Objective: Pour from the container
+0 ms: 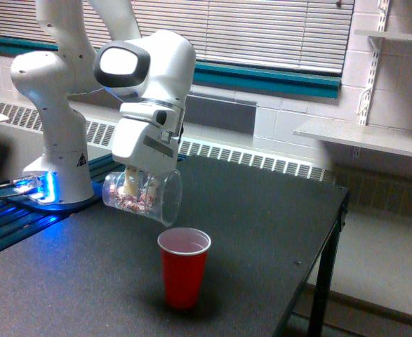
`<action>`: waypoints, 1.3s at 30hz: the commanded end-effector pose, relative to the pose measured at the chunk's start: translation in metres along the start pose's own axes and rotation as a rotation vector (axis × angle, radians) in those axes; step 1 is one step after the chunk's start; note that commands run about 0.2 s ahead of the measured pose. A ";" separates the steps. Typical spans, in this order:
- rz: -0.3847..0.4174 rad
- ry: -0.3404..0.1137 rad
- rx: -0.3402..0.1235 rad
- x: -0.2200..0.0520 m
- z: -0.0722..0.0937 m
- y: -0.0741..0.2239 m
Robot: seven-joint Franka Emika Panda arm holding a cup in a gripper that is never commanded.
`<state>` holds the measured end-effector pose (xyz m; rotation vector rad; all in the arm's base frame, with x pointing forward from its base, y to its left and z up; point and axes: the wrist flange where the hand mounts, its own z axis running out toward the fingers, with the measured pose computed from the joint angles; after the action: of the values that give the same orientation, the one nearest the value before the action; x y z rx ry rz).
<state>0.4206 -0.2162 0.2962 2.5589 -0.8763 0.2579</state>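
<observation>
The black table (262,210) fills the lower half of the frame, its far right corner reaching the middle right, with a white brick wall (290,112) and slatted blinds (262,31) across the top behind it. My white arm (51,105) rises from its base in the left of the frame, where a blue light glows beside it, and bends over toward the centre. My gripper (139,184) hangs just left of centre, its fingers (129,184) pinching the clear cup (144,196) through its wall, one pale finger showing inside the plastic. I hold that cup tipped nearly onto its side in the air above the table, its open mouth turned toward the right of the frame and slightly down. Small pinkish-white pieces (132,203) lie along its lower side, toward the closed end. Below and a little to the right of the mouth, in the lower centre of the frame, a red cup (183,267) stands upright on the table, its white inside showing, apart from the clear cup.
</observation>
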 end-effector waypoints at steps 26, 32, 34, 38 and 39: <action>-0.165 -0.001 -0.109 0.024 -0.025 -0.004; -0.185 -0.005 -0.123 0.026 -0.028 -0.004; -0.191 -0.006 -0.128 0.026 -0.029 -0.005; -0.206 -0.005 -0.143 0.027 -0.031 -0.004; -0.210 -0.006 -0.144 0.027 -0.031 -0.004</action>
<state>0.4393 -0.2168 0.3223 2.4982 -0.6637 0.1241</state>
